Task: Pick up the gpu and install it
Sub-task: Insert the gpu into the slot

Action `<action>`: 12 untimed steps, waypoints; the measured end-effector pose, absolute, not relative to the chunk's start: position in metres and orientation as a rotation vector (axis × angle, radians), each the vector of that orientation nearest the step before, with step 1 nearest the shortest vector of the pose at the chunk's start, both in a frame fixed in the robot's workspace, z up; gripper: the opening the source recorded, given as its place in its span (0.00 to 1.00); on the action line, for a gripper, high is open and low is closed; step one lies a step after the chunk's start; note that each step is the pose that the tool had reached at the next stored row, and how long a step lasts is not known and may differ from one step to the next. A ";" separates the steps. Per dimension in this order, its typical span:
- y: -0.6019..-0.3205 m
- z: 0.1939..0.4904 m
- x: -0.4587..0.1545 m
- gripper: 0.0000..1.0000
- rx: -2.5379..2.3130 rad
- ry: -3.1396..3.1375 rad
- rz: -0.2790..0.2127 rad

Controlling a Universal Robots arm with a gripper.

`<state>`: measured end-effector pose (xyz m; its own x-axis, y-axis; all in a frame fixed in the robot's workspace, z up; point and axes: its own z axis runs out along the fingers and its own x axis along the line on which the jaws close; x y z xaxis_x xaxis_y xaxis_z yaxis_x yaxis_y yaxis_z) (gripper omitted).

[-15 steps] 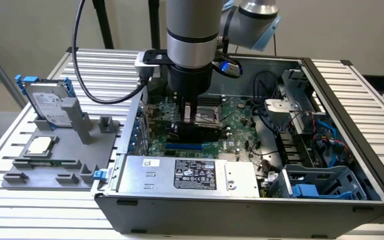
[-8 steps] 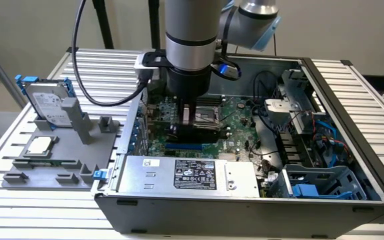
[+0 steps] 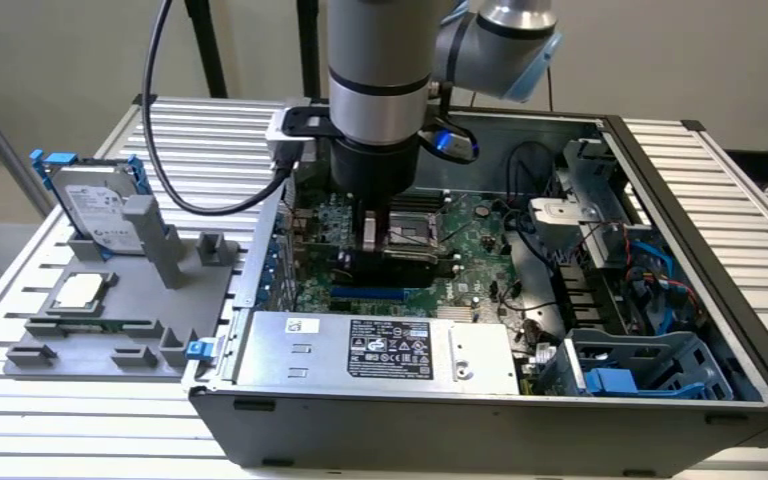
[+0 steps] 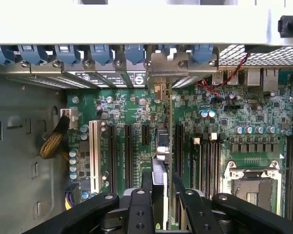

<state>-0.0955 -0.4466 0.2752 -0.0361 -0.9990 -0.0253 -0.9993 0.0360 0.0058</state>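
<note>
One hand point(image 4: 162, 204), pointing straight down inside the case point(image 3: 704, 200), is clamped on the upright gpu point(image 4: 169, 146).

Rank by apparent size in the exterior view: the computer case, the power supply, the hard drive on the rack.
1. computer case, largest by far.
2. power supply, though nearer the camera.
3. hard drive, smallest.
The gripper is down inside the case over the motherboard.

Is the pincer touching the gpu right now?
Touching. In the wrist view the pincer has a finger on each face of the gpu, seen edge-on, standing upright over the motherboard slots.
</note>
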 end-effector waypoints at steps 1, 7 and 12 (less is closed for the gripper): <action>-0.447 0.275 -0.096 0.00 -2.171 2.251 0.034; -0.447 0.273 -0.097 0.00 -2.178 2.244 0.034; -0.447 0.271 -0.097 0.00 -2.186 2.237 0.034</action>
<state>-0.0967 -0.4466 0.2711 -0.0230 -0.9994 -0.0251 -0.9997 0.0229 0.0059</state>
